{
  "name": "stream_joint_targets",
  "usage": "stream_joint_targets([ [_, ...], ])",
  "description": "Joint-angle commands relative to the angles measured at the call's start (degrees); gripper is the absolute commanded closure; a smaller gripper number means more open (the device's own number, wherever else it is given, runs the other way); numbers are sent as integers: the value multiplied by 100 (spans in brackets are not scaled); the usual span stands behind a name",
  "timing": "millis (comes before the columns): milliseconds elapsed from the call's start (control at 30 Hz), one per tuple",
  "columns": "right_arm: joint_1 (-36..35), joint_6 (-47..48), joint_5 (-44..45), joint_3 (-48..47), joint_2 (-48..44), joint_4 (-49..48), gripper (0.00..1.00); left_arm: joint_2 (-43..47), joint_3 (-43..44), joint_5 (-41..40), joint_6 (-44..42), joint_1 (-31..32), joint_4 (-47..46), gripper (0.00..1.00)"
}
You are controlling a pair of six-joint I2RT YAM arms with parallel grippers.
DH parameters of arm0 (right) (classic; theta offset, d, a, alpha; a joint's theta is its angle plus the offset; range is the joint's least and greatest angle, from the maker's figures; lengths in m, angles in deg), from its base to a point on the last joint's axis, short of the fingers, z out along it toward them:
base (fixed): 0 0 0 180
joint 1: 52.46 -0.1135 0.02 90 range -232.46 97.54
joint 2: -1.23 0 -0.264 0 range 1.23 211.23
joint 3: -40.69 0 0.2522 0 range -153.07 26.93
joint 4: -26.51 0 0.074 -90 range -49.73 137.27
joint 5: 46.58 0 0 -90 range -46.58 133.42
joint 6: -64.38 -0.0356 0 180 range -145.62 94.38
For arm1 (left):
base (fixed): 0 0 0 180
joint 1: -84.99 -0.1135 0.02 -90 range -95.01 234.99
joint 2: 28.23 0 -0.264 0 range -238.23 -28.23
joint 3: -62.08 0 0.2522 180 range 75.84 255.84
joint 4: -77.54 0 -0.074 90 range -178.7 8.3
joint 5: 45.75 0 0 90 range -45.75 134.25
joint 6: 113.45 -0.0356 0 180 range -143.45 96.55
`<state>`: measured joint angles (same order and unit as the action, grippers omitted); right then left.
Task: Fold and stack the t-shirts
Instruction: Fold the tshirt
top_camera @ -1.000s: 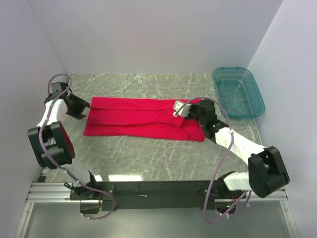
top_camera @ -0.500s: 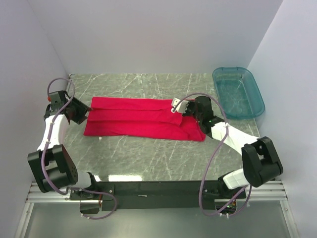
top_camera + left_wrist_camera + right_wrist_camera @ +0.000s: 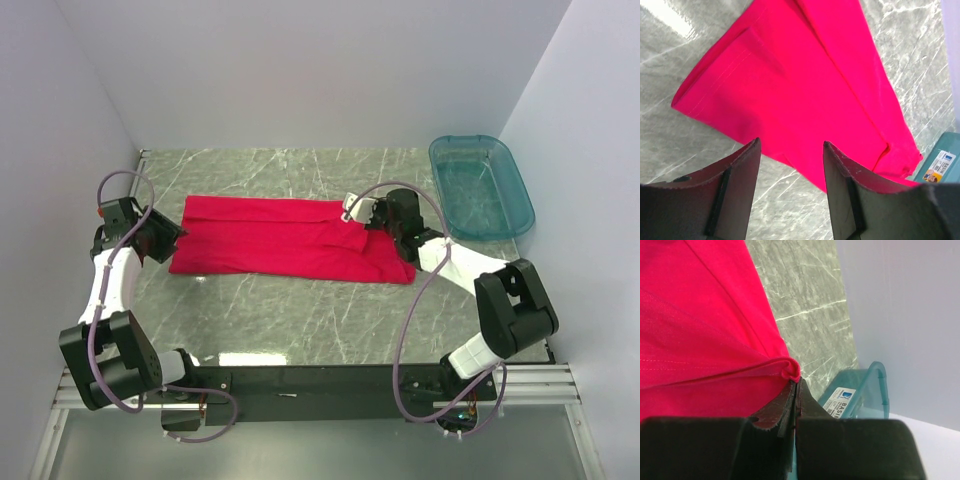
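Red t-shirt (image 3: 270, 240): lying on the table (image 3: 300, 320) as a long band, already folded lengthwise; right gripper (image 3: 362, 213) pinching a fold at its right end, jaws closed; left gripper (image 3: 172, 231) hovering half-open and empty at the left end; crosswise folding and stacking seemingly remaining.

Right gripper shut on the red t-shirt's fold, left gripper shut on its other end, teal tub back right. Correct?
No: the left gripper is open, jaws apart by the t-shirt, gripping nothing; the left wrist view shows it. The right gripper is shut on the fold; the teal tub is back right.
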<state>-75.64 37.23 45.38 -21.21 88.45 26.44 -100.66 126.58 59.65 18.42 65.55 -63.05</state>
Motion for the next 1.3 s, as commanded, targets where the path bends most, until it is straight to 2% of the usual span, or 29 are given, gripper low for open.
stream_joint_targets([
  [0, 77, -71, 103, -292, 84, -323, 100, 229, -108, 148, -135, -51, -209, 42],
  [467, 112, -185, 173, -547, 462, -384, 100, 343, -231, 227, -188, -86, -174, 42],
  [500, 112, -238, 200, -687, 602, -358, 96, 360, -240, 235, -188, -95, -174, 42],
  [533, 112, -438, 296, -792, 699, -340, 73, 387, -249, 244, -188, -95, -174, 42],
  [600, 112, -850, 498, -1221, 1101, -314, 53, 413, -293, 262, -188, -104, -165, 42],
  [733, 112, -1493, 1227, -2163, 1868, 19, 41, 509, -337, 280, -196, -112, -130, 42],
  [833, 147, -1853, 1167, -2454, 1922, 406, 41, 597, -319, 280, -258, -121, -78, 42],
  [933, 261, -2075, 248, -2691, 1659, 1466, 41, 668, -337, 314, -310, -130, -95, 41],
  [967, 383, -2023, -774, -2788, 1571, 2506, 41, 677, -345, 349, -319, -130, -121, 41],
  [1033, 524, -1488, -1983, -3051, 1359, 3627, 40, 729, -415, 550, -398, -130, -218, 41],
  [1067, 568, -1199, -2432, -3087, 1316, 4677, 40, 747, -459, 622, -425, -139, -270, 41],
  [1100, 630, -195, -3324, -3157, 1289, 5331, 42, 782, -512, 735, -495, -139, -323, 41],
  [1167, 631, 410, -3622, -3036, 1254, 6247, 43, 879, -696, 1087, -557, -148, -508, 41],
  [1200, 639, 830, -3693, -2791, 1193, 6356, 44, 923, -767, 1175, -600, -139, -560, 41],
  [1267, 622, 870, -3598, -2509, 1113, 6035, 45, 1037, -951, 1473, -653, -130, -683, 40],
])
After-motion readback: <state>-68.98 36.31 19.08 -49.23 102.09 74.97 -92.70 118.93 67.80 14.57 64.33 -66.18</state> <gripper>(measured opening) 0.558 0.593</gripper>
